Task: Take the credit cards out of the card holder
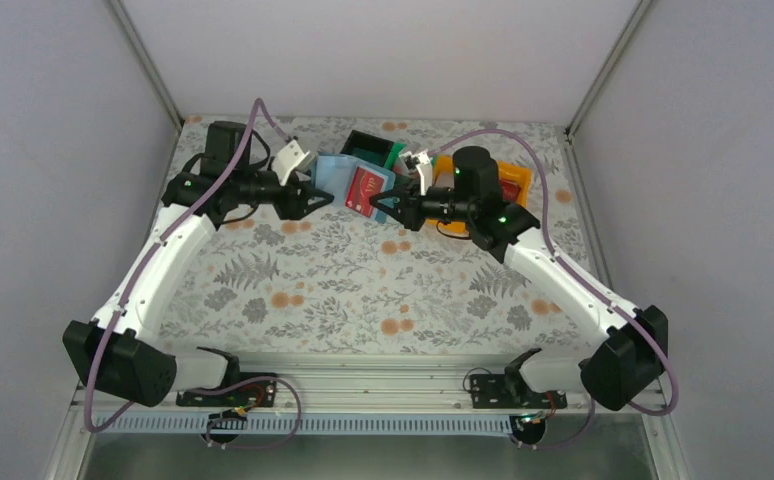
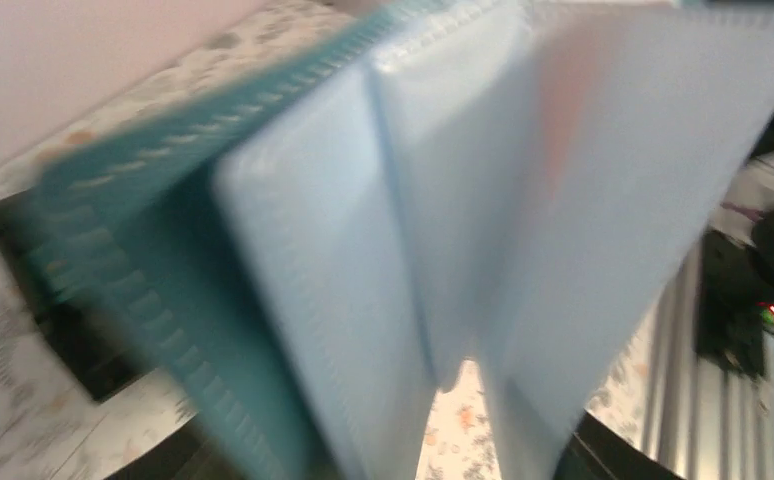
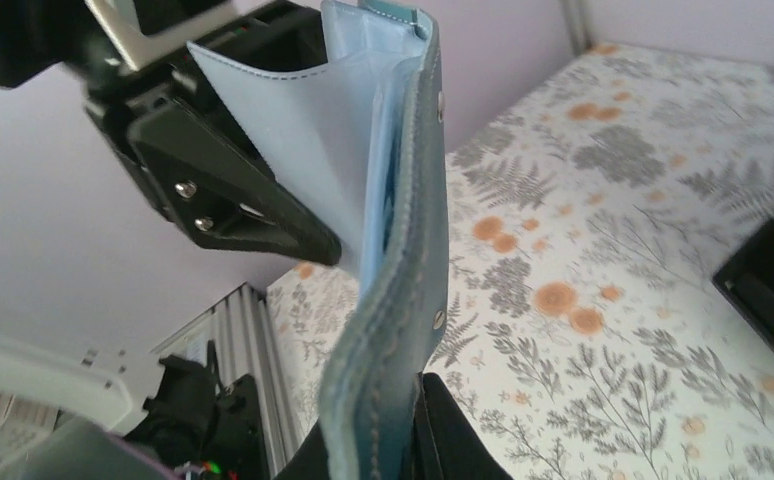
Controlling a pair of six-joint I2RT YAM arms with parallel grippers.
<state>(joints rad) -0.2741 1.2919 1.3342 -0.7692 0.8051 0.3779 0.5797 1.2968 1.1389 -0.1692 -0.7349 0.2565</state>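
Holder [image 1: 335,176] is up off the counter [image 1: 363,290], opened, hanging btwn the two pincers. Right pincer [image 1: 384,206] is just right of the holder and clamped on it: in its wrist cam the teal stitched cover stands upright w/ its lower end pinched btwn the fingers [image 3: 458,445], snaps showing along the edge. Left pincer [image 1: 320,200] is just left of the holder, jaws apart. In its cam the pale blue pocket leaves fan out btwn the dark tips, w/ a bit of counter showing btwn leaves. That pic is blurred, so can't tell if either tip touches a leaf. In the right cam one pale leaf stretches off the holder toward the left pincer's black finger. Red card [image 1: 366,190] shows on the holder's open face, on the side nearer the right pincer. Black bin [image 1: 361,140] and green bin [image 1: 396,153] sit just behind the holder; orange bin [image 1: 523,172] is well to its right, behind the right arm.
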